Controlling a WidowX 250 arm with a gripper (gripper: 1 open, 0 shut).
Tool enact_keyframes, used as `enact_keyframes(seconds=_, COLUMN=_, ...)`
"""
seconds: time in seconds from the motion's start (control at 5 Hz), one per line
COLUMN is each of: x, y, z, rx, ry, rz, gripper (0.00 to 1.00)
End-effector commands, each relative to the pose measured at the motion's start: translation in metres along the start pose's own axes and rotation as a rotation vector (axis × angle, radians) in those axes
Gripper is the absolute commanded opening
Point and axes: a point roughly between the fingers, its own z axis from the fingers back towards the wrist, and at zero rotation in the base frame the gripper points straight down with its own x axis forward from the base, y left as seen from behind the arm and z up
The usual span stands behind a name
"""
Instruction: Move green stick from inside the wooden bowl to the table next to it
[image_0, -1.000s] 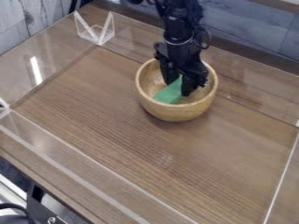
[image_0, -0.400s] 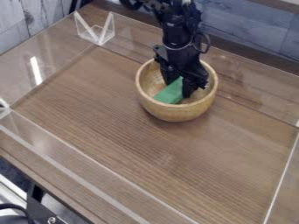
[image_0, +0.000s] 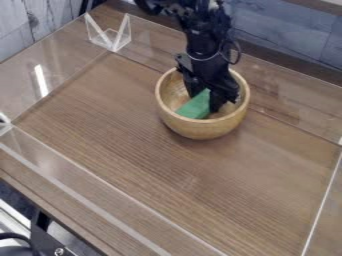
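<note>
One small bright green rectangular stick (image_0: 198, 103) seems pinched by the black fingers (image_0: 210, 91); lift it straight above the light tan round wooden bowl's rim (image_0: 194, 129) before going sideways.

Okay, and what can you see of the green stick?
The green stick is a short, bright green bar with flat sides. It lies inside the round wooden bowl, slanting across the pale inside. The dark jaws reach down at its upper end and hide some of it, so I can't tell whether they grip it.
</note>
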Motion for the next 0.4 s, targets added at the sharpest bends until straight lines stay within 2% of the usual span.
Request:
enact_keyframes(seconds=0.0, x=-0.0391, y=-0.0375, z=-0.0287, rx=-0.05, ry=0.146, rz=-0.008, gripper=0.0)
enact_keyframes(seconds=0.2, x=-0.0377, y=-0.0374, z=-0.0226, rx=-0.063, ry=0.157, rz=-0.027, gripper=0.0)
